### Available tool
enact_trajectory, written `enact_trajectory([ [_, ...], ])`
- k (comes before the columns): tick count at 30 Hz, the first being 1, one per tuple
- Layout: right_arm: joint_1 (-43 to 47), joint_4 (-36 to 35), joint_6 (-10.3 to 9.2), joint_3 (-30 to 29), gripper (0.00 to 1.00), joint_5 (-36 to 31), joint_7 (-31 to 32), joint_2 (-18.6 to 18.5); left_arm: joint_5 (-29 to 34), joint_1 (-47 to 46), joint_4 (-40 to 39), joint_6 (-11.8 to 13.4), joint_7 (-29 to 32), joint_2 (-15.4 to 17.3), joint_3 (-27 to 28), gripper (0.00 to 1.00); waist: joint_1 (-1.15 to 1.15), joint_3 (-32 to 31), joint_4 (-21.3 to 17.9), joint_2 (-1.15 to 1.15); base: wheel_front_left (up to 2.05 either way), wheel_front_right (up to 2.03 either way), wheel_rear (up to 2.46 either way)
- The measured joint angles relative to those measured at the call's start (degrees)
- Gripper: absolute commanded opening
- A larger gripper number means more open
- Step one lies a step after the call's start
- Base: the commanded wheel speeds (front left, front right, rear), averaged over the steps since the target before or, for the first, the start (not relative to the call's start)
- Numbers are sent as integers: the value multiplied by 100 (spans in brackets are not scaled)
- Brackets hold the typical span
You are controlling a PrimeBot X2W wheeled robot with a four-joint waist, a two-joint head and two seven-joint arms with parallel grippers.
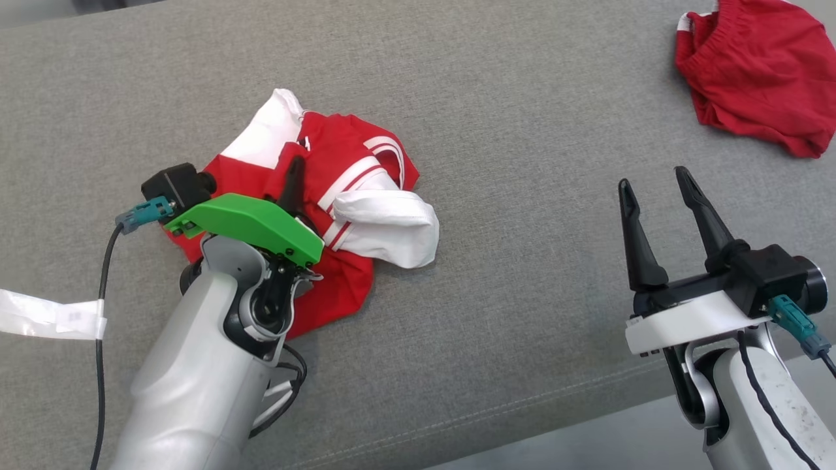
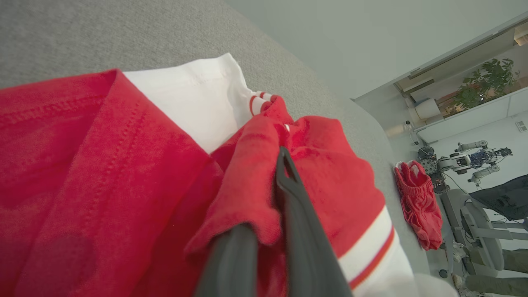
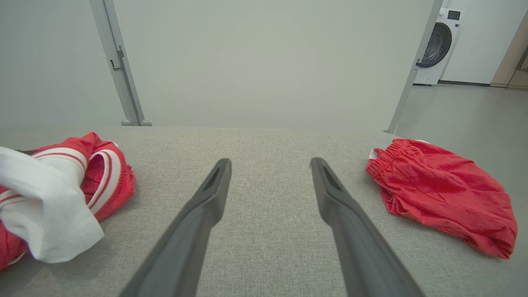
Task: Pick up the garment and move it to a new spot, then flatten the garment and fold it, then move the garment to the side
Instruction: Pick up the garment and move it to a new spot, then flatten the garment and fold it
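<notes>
The garment [image 1: 339, 147] [image 2: 123, 185] [image 3: 49, 194], a soft bright red sports piece with white panels and red-and-white stripe trim, is seen crumpled in a heap on the left part of a grey woven cushioned surface [image 1: 522, 98]. A red fold of it is pinched between the two dark fingers of the left gripper [image 1: 295, 171] [image 2: 274, 169], which is clamped on the cloth over the heap's middle. The right gripper [image 1: 653, 179] [image 3: 270, 161] is held with its fingers spread wide above bare grey fabric, well apart from the heap. A second red cloth piece with a gathered elastic waistband [image 1: 757, 72] [image 3: 441, 198] is laid at the far right.
</notes>
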Motion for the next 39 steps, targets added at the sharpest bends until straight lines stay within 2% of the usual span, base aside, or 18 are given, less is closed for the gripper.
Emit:
enact_trajectory([
  [2, 35, 18, 12, 31, 100, 0, 16, -11, -19, 9, 55, 0, 16, -1, -54, 4, 0, 5, 88, 0, 0, 0, 0],
  [3, 63, 32, 45, 38, 100, 0, 52, -24, -20, 14, 79, 0, 47, -2, -94, 13, 0, 8, 132, 0, 0, 0, 0],
  [7, 92, 68, 53, 103, 100, -8, 71, -41, -109, 126, 151, 0, 91, -21, -176, 27, 0, 10, 315, 0, 0, 0, 0],
  [9, 91, 74, 101, 160, 100, -30, 103, -36, -193, 218, 192, 0, 109, -21, -187, 48, 0, 5, 405, 0, 0, 0, 0],
  [10, 91, 77, 104, 202, 100, -40, 116, -32, -246, 248, 198, -1, 108, -21, -207, 84, 0, 1, 450, 0, 0, 0, 0],
  [11, 91, 89, 132, 245, 100, -43, 136, -27, -271, 265, 197, -10, 108, -21, -218, 100, 0, -4, 493, 0, 0, 0, 0],
  [17, 93, 235, 410, 630, 100, 83, 276, 177, -459, 318, 94, -138, 107, -27, -289, 100, 0, -50, 748, 0, 0, 0, 0],
  [21, 92, 365, 612, 903, 100, 236, 354, 415, -797, 375, -75, -260, 80, -26, -337, 100, 0, -108, 888, 0, 0, 0, 0],
  [27, 82, 590, 758, 998, 100, 682, 463, 624, -1076, 447, -266, -304, 56, -26, -521, 100, 0, -223, 1014, 0, 0, 0, 0],
  [31, 91, 872, 751, 768, 100, 1663, 681, 801, -1126, 484, -354, -303, 13, -25, -648, 100, 0, -263, 1089, 0, 0, 0, 0],
  [39, 116, 1213, 805, 628, 100, 3412, 1103, 768, -1137, 518, -407, -300, -52, -25, -764, 100, 0, -260, 1171, 0, 0, 0, 0],
])
